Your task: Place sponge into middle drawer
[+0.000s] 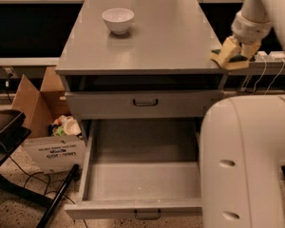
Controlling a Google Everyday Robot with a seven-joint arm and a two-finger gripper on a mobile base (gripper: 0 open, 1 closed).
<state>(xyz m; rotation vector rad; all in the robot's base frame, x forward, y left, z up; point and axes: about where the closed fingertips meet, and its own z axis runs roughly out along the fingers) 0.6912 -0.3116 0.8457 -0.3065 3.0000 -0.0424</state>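
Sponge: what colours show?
Yellow foam, dark green face: the sponge sits in the gripper at cabinet top's right edge; camera view.

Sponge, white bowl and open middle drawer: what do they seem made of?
Sponge, held by the gripper at the cabinet top's right edge: soft yellow foam, dark green scouring face. Bowl: probably glazed ceramic, glossy white. Middle drawer: likely painted metal, flat matte grey.

You're in a lab or workshop: grey metal cabinet [142, 103], speckled floor [19, 213], cluttered cardboard box [35, 103], loose cables [263, 77]. The tool [236, 54] grips the sponge [227, 63] at the worktop's [156, 42] right front corner.
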